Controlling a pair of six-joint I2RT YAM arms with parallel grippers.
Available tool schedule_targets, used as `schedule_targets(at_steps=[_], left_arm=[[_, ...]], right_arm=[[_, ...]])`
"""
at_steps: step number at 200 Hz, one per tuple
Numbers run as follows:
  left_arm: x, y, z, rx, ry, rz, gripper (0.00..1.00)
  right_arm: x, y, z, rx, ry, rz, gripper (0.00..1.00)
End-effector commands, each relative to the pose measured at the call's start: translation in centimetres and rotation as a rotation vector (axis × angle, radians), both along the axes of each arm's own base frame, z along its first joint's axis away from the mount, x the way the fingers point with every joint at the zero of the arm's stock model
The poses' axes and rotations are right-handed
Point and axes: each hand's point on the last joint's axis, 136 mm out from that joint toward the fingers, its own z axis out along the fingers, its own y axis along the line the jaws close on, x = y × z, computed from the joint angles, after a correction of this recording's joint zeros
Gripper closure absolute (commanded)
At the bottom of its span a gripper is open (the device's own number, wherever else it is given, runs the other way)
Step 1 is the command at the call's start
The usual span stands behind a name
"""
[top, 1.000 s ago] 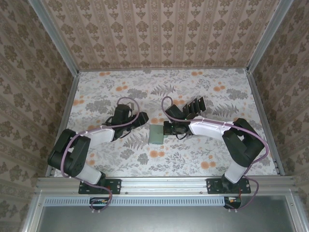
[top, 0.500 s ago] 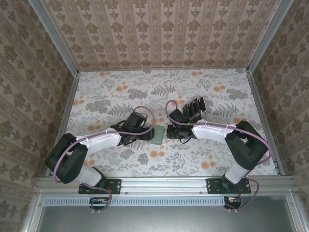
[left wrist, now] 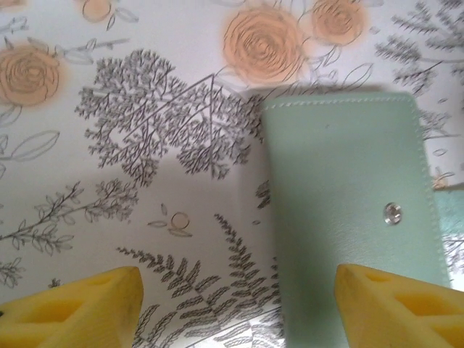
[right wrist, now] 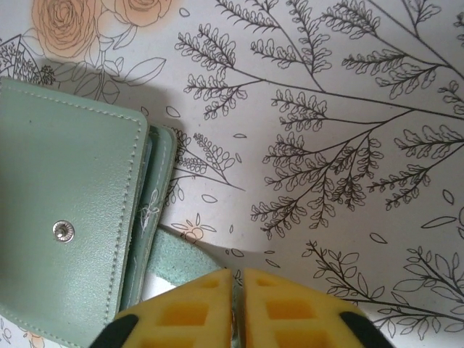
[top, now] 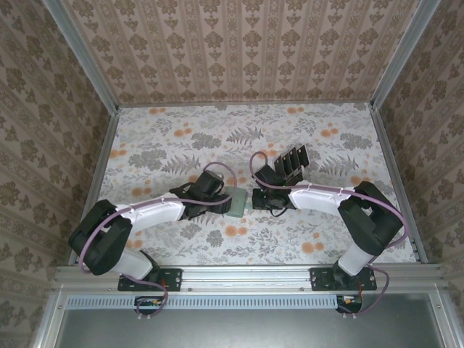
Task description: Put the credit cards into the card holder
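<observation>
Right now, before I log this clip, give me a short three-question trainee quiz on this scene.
1. True or false: the left gripper stands open at the sage-green card holder.
2. The black credit cards are: A) upright in a row, B) scattered flat on the table, C) held in the left gripper.
3. Fill in: the jaws of the right gripper are ____.
Key: 1 true; 2 A; 3 shut.

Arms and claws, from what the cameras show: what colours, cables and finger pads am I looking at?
Both arms are alike: the left arm and right arm have white shells between bulky black joints, each with a purple cable looping near the wrist. The left claw and right claw carry yellow pads with recessed cells.
</observation>
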Motion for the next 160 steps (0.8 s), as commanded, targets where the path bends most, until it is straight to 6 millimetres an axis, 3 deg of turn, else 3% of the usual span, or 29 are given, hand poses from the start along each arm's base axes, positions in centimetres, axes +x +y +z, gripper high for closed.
schedule_targets(at_steps=[1,13,122,160], left_arm=[[0.6,-0.8,1.3,-0.002,-0.028,-0.021,0.26],[0.6,-1.1,1.6,-0.014,-0.029,-0.025,0.25],[1.4,-2.2,3.3,-0.091,-0.037,0.0,0.2],[1.8,-1.9,3.9,-0.112,-0.048,0.022,0.19]], right_arm=[[-0.2,0.8,0.8,0.057,-0.004,0.009,0.94],[-0.1,1.1,1.2,0.07,-0.008,0.013,1.0],[1.2,3.7,9.0,0.245,-0.112,0.035,1.0],[1.4,4.2,10.7,0.28,-0.132,0.041,1.0]])
